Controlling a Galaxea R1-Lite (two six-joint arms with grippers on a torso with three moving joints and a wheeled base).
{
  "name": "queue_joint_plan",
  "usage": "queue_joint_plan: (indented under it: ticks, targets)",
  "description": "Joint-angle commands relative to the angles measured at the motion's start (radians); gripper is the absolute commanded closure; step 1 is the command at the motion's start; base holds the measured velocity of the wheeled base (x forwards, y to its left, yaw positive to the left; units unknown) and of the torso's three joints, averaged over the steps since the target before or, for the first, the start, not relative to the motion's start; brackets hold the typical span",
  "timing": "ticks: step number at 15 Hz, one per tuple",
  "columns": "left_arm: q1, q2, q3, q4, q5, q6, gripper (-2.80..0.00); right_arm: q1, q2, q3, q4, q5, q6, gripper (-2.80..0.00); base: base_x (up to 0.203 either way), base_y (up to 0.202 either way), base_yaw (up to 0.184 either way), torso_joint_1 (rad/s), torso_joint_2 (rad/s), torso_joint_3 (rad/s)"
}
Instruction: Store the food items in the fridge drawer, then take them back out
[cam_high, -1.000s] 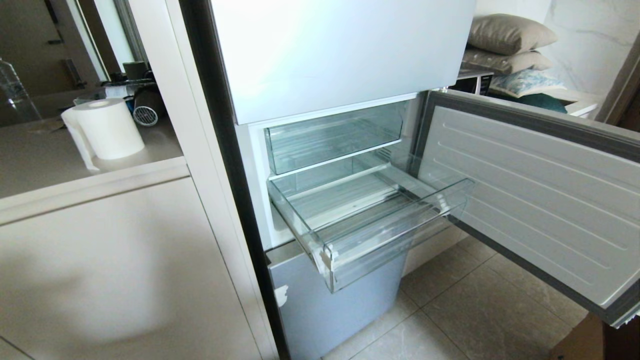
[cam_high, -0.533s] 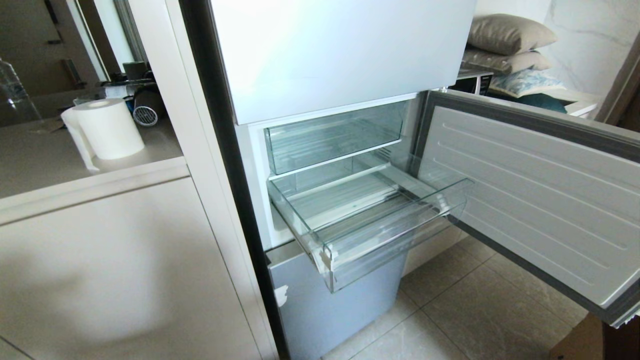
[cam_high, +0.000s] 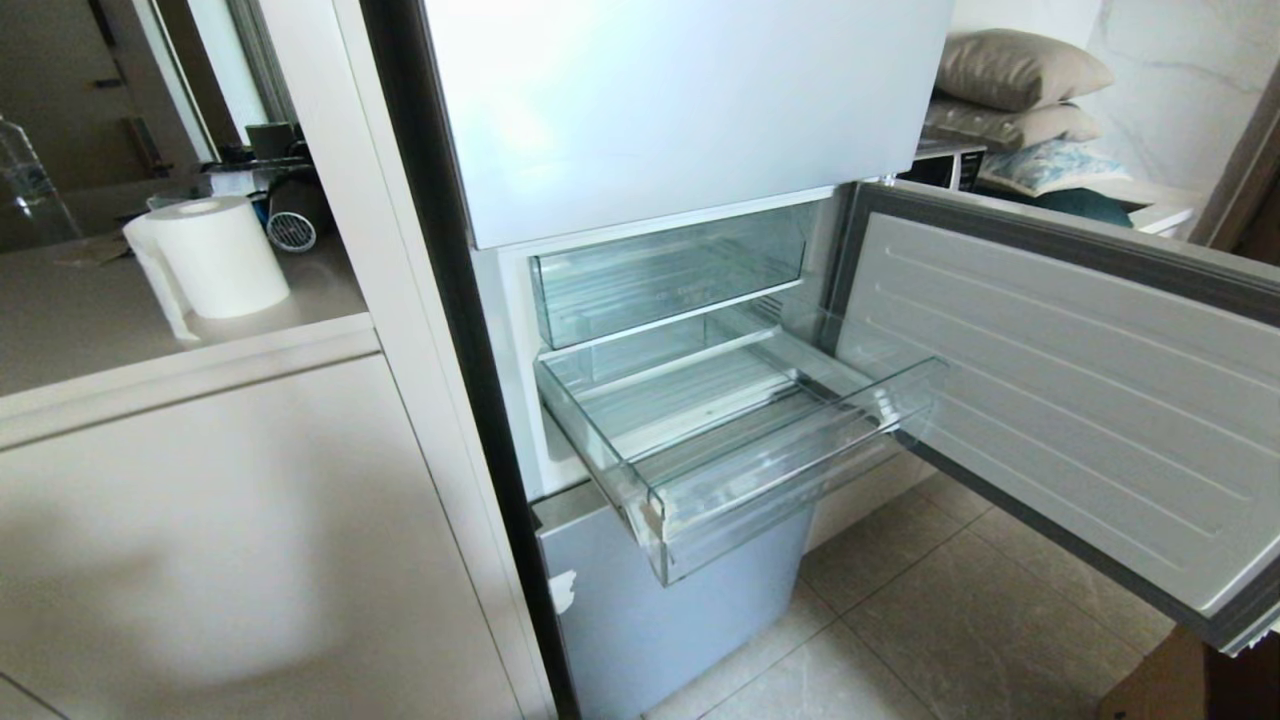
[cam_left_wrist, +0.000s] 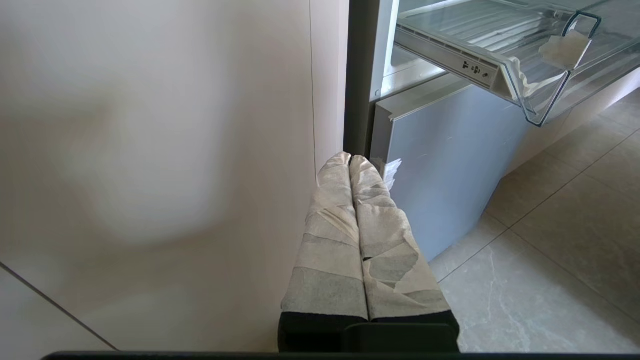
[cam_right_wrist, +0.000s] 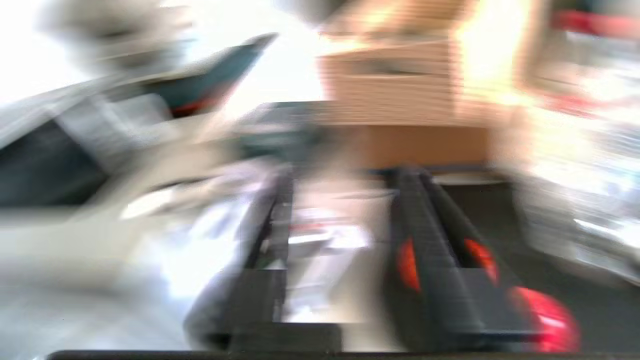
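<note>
**Right tool out of sight of the drawer**

The right tool (cam_right_wrist: 345, 250) is blurred; its opening and load cannot be told. Something red (cam_right_wrist: 547, 315) shows beside it. The left tool (cam_left_wrist: 367, 235) hangs closed and empty by the fridge (cam_high: 680, 110). The fridge drawer (cam_high: 790, 480) stands pulled out, empty. Haste could shake a loose fruit free.

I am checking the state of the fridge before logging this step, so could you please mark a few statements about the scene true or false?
1. The fridge drawer is pulled out. True.
2. Food lies in the fridge drawer. False: it shows only its bare ribbed floor.
3. The left gripper has its taped fingers pressed together. True.
4. The fridge door is closed. False: it is swung wide open.
5. A paper roll stands on the counter. True.
</note>
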Motion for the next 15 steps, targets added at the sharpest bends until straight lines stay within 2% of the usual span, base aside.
queue_joint_plan:
  ticks: [1,3,5,8,9,10,11,15]
  targets:
    - [0.001,0.000,0.000,0.000,0.000,0.000,0.00,0.311,-0.224,0.069,0.024,-0.008,0.001,0.00,0.000,0.000,0.000,0.000,0.00,0.000]
    - [0.001,0.001,0.000,0.000,0.000,0.000,0.00,0.590,-0.336,0.121,0.131,-0.067,-0.033,0.00,0.000,0.000,0.000,0.000,0.00,0.000]
    - [0.001,0.001,0.000,0.000,0.000,0.000,0.00,0.872,-0.413,0.165,0.288,-0.168,-0.082,0.00,0.000,0.000,0.000,0.000,0.00,0.000]
    - [0.001,0.000,0.000,0.000,0.000,0.000,0.00,1.304,-0.404,0.231,0.498,-0.402,-0.124,0.00,0.000,0.000,0.000,0.000,0.00,0.000]
    - [0.001,0.000,0.000,0.000,0.000,0.000,0.00,1.403,-0.357,0.258,0.550,-0.471,-0.133,0.00,0.000,0.000,0.000,0.000,0.00,0.000]
    - [0.001,0.001,0.000,0.000,0.000,0.000,0.00,1.468,-0.271,0.274,0.585,-0.504,-0.138,0.00,0.000,0.000,0.000,0.000,0.00,0.000]
    - [0.001,0.000,0.000,0.000,0.001,0.000,0.00,1.487,-0.191,0.277,0.603,-0.513,-0.141,0.00,0.000,0.000,0.000,0.000,0.00,0.000]
    - [0.001,0.001,0.000,0.000,0.000,0.000,0.00,1.489,0.157,0.203,0.616,-0.522,-0.146,0.00,0.000,0.000,0.000,0.000,0.00,0.000]
